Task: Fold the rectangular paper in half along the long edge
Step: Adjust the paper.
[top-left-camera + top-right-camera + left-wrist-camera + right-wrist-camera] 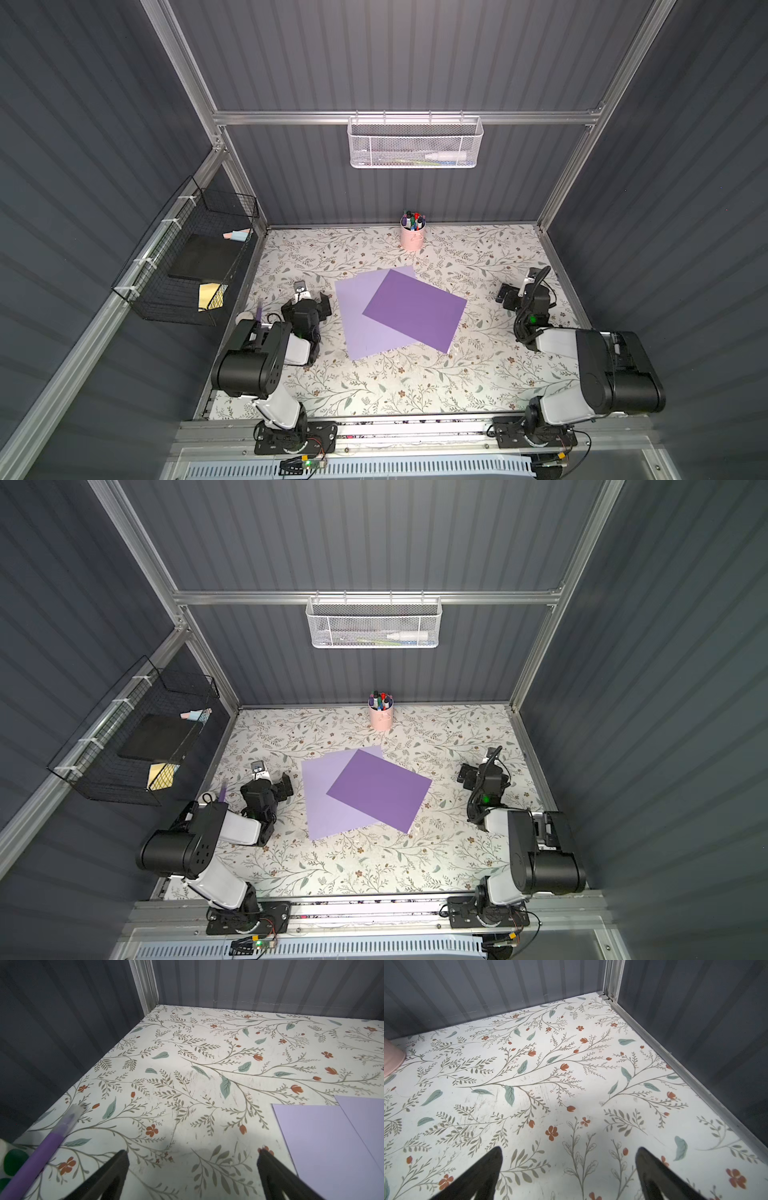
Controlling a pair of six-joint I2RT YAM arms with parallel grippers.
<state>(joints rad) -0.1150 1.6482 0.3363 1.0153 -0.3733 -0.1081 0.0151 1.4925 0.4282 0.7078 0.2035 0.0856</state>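
A dark purple rectangular paper (415,309) (380,787) lies flat and skewed in the middle of the floral table. It overlaps a lighter lavender sheet (361,316) (324,800) beneath it. The lavender sheet's corner (315,1147) shows in the left wrist view, with a second sheet edge lying over it. My left gripper (311,296) (271,780) (192,1155) hovers just left of the sheets, open and empty. To the right of the sheets my right gripper (515,286) (478,767) (569,1153) is open over bare table, holding nothing.
A pink cup of markers (412,237) stands at the back middle. A purple pen (47,1145) and a white round object (245,319) sit beside the left arm. A white mesh basket (415,143) hangs on the back wall, a black wire basket (187,266) on the left wall.
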